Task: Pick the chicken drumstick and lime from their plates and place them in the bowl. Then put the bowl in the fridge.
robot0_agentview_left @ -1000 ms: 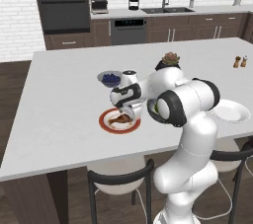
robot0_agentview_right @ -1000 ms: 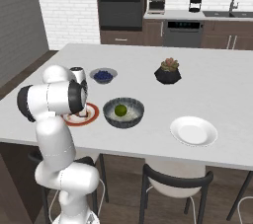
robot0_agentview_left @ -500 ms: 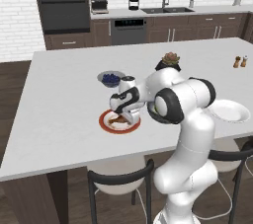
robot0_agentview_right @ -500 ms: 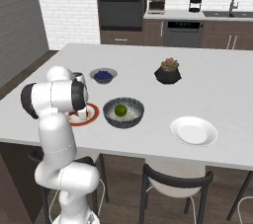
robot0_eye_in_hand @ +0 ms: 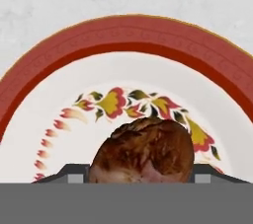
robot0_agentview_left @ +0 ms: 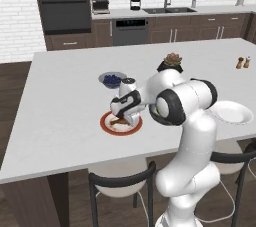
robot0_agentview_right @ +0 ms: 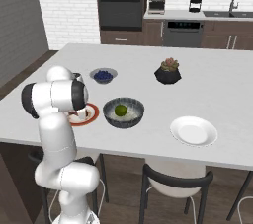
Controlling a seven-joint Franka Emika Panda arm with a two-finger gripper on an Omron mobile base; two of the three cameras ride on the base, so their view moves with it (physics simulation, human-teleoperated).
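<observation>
The chicken drumstick (robot0_eye_in_hand: 143,151), a reddish-brown lump, lies on the orange-red rimmed plate (robot0_eye_in_hand: 128,40) near the counter's front edge. My gripper (robot0_eye_in_hand: 141,176) reaches down over that plate (robot0_agentview_left: 107,127), its fingertips (robot0_eye_in_hand: 74,177) drawn in against both sides of the drumstick. In the right base view the arm hides most of this plate (robot0_agentview_right: 92,116). The lime (robot0_agentview_right: 120,110) sits inside the dark-grey bowl (robot0_agentview_right: 123,121), just right of the plate. The plain white plate (robot0_agentview_right: 193,130) lies bare further right. The fridge is out of view.
A small bowl of blueberries (robot0_agentview_left: 112,78) stands just behind the rimmed plate. A dark pot with a succulent (robot0_agentview_right: 168,72) sits mid-counter. Salt and pepper shakers (robot0_agentview_left: 243,62) are at the far right. Stools (robot0_agentview_right: 178,183) stand under the counter's front edge.
The gripper has sunk onto the rimmed plate and its jaws have narrowed around the drumstick. The lime, the bowl and both plates have stayed put.
</observation>
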